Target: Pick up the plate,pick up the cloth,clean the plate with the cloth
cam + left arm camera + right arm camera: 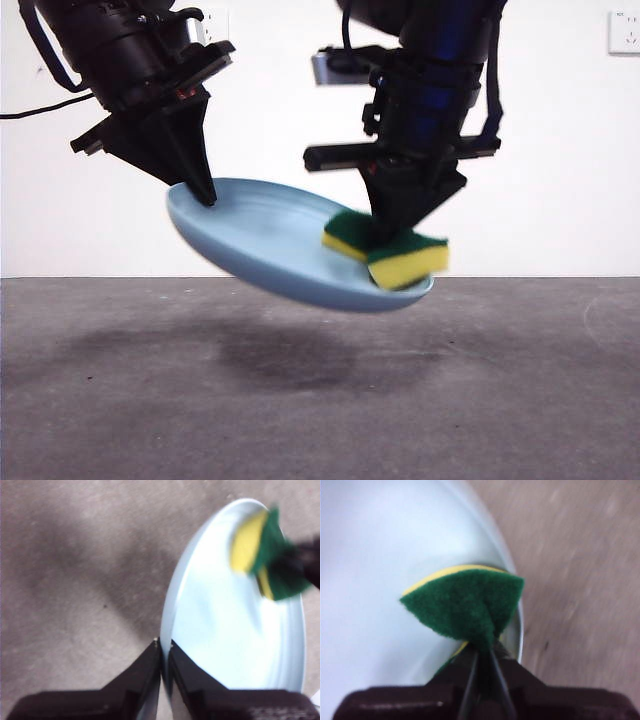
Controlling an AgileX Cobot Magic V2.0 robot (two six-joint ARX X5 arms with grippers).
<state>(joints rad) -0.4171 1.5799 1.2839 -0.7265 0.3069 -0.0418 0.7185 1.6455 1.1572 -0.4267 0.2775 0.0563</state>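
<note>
Grey counter (pixel 320 400) under a plain white wall (pixel 560 150), wall socket (pixel 624 32) at the top corner. Light-blue plate (pixel 270 250) is off the counter, held tilted in the air, its shadow on the surface below. Left tool (pixel 162 647) is pinching the plate's rim, one jaw on each face, at the raised edge. Right tool (pixel 482 652) comes down from above at the plate's lower edge, jaws squeezed onto the sponge (pixel 385 250), folding its green scouring layer up between them. Sponge is yellow foam with dark green on top; it sits on the plate's inner surface close to the low rim, opposite the left tool's grip. Sponge looks motion-blurred in the left wrist view. Both arms in frame, well apart
</note>
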